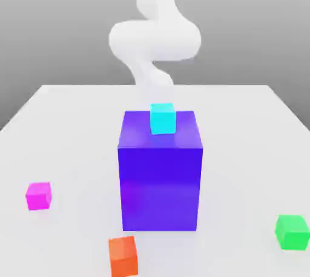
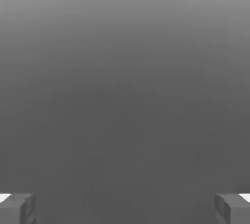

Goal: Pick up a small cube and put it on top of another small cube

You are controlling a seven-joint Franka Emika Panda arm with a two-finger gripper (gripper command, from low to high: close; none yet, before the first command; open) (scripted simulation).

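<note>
A: Exterior view first. White table [image 1: 72, 124], large blue block [image 1: 160, 173] at centre. Small cyan cube [image 1: 162, 118] resting on the block's top face, near the middle. White arm [image 1: 154, 34] rising behind the block, blurred.

B: Task items?

A: Small magenta cube [image 1: 39, 196] flat on the table, toward the exterior view's left, well apart from the blue block. Small green cube [image 1: 292, 231] flat on the table, toward the exterior view's right, near the front edge, likewise apart from the block. Blue block between the two. Neither touched by anything.

B: Other items?

A: Small orange cube [image 1: 123, 256] on the table, in front of the blue block, slightly to the exterior view's left of its centre, not touching it.

B: Hand view?

A: Plain grey background. Gripper [image 2: 125, 208] with two grey fingertips [image 2: 18, 208] at opposite edges of the frame, spread fully wide. Nothing between them, nothing gripped.

B: Stacking status?

A: Not done. Magenta cube on the table, green cube bare on top.
</note>
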